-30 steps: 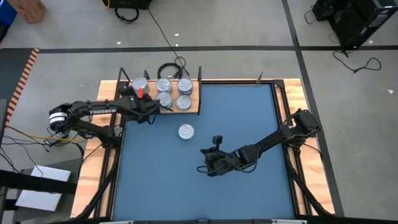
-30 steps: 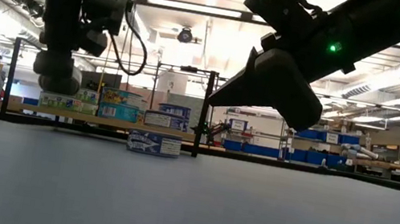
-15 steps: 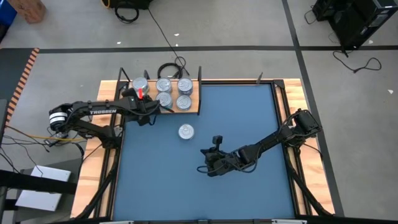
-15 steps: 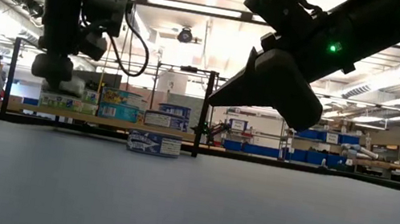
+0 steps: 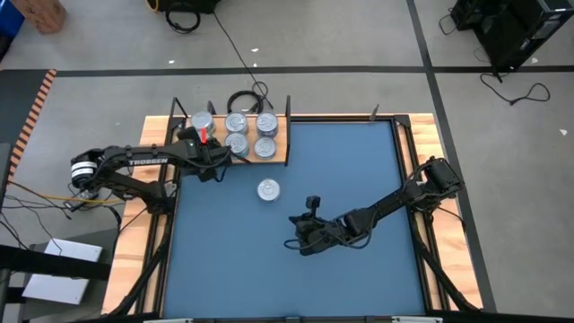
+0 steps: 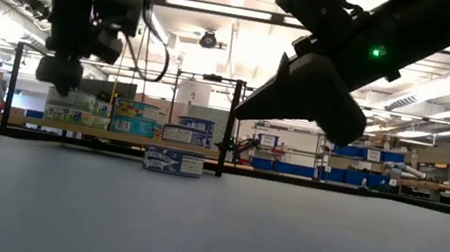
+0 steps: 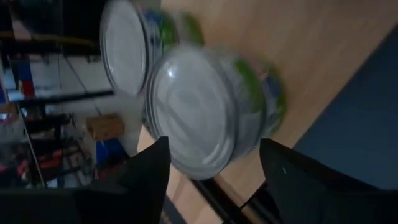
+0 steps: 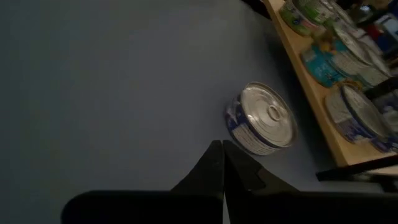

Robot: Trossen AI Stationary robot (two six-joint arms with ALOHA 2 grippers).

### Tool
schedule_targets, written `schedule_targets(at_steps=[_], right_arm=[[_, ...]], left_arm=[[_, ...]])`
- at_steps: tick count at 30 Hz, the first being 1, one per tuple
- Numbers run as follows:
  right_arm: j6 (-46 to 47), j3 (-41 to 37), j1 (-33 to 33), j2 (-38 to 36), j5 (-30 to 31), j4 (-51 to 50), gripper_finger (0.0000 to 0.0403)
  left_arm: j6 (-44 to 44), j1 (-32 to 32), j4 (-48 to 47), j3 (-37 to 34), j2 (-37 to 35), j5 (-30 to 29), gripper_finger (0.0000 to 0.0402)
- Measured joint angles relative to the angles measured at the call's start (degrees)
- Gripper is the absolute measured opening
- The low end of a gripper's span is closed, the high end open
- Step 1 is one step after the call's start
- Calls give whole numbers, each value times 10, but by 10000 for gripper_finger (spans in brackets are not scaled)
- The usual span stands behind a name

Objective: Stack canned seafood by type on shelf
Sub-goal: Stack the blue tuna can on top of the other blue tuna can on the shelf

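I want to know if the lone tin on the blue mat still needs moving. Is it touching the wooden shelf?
Apart. The high view shows the tin alone on the blue mat, with a strip of bare mat between it and the shelf.

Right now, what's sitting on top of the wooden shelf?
The shelf holds tins showing lids, green, teal and blue labels. The open left gripper hangs over its near left part, hiding what lies beneath.
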Motion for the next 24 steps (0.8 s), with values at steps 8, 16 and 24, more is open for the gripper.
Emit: schedule_targets(at_steps=[8, 16, 24], right_arm=[[21, 8, -8, -46, -97, -25, 6], [21, 7, -35, -59, -168, -40, 8], [25, 7, -39, -60, -168, -60, 9]], left_arm=[[-4, -114, 13, 33, -16, 43, 164], [124, -284, 225, 7, -28, 181, 57], [184, -321, 438, -19, -12, 297, 6]])
